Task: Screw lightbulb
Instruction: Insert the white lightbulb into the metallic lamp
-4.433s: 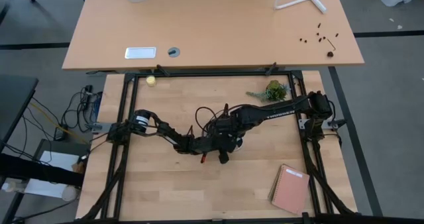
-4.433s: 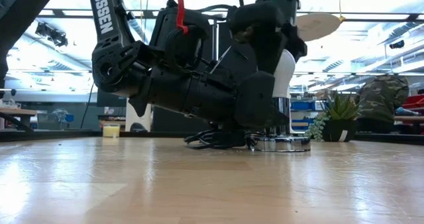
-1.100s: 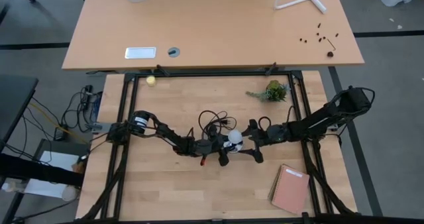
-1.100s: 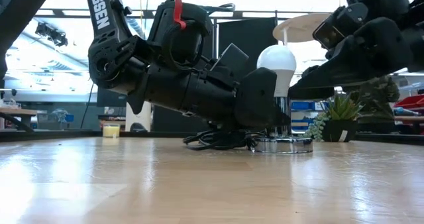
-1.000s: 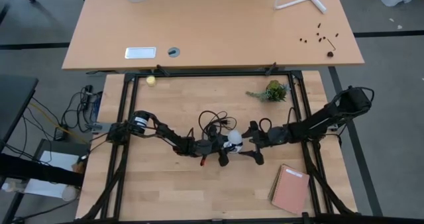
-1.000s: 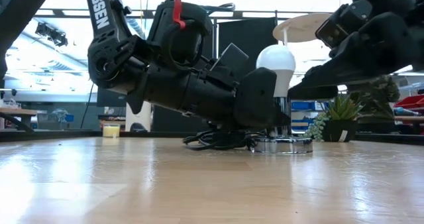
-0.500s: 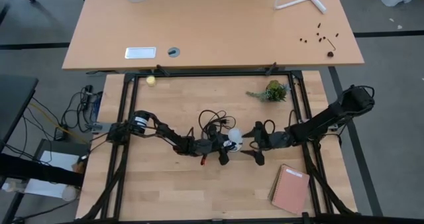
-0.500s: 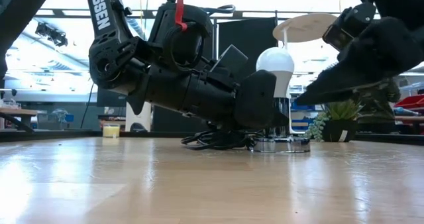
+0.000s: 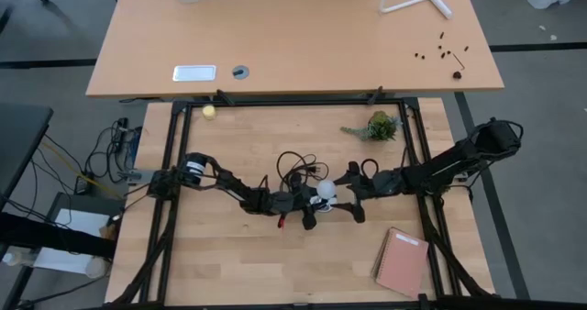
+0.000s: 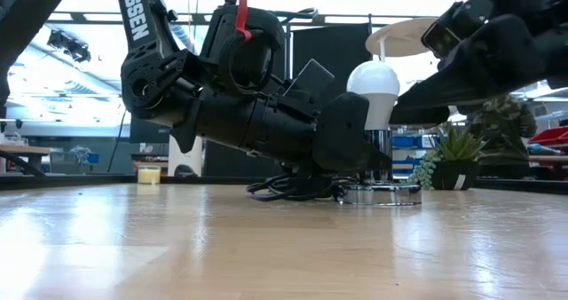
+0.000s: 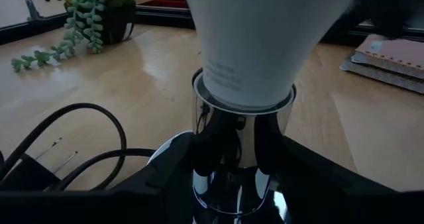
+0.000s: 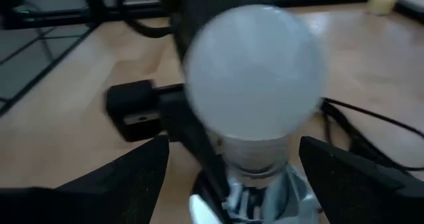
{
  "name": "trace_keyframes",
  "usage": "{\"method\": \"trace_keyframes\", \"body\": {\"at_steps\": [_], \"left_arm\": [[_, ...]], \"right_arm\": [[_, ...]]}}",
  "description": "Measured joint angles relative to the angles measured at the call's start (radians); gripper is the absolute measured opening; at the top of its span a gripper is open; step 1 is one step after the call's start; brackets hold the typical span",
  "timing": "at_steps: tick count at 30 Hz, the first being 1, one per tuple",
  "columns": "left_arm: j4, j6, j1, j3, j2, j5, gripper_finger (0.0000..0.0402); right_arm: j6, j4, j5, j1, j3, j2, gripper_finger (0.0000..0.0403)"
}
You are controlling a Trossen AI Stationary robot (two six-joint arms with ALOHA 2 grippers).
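Note:
The white lightbulb (image 9: 326, 192) (image 10: 377, 87) stands upright in the chrome socket (image 10: 377, 192) (image 11: 242, 158), which rests on its round base at the table's middle. My left gripper (image 9: 316, 203) (image 11: 242, 184) reaches in low from the table's left and is shut on the socket. My right gripper (image 9: 351, 195) (image 12: 233, 148) comes from the table's right at the bulb's height. It is open, with one finger on either side of the bulb and apart from it. My left gripper pinches the socket's chrome neck (image 11: 218, 138), just under the bulb, between its two fingers (image 11: 175, 177). The fingers come nearly level from the table's left. The socket stands upright with its base on the table.
The socket's black cord (image 9: 293, 168) (image 11: 66, 138) lies coiled just beyond it. A small potted plant (image 9: 378, 127) stands at the back right. A pink notebook (image 9: 402, 261) lies at the front right. A yellowish ball (image 9: 209, 111) sits at the far left corner.
My right gripper dipped and drew slightly back toward the table's right edge. It then rose again beside the bulb and stayed open. The bulb, the socket and my left gripper have kept still.

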Motion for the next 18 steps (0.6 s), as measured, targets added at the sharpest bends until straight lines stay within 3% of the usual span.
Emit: {"method": "trace_keyframes", "body": {"at_steps": [13,18], "left_arm": [[-0.018,-0.038,-0.003,0.001,0.000,-0.100,0.0198],[-0.018,-0.034,-0.003,0.000,0.000,-0.089,0.0198]], "right_arm": [[0.086,-0.018,-0.021,0.135,0.000,-0.001,0.0347],[0.108,-0.133,0.165,0.130,0.000,-0.012,0.0347]]}}
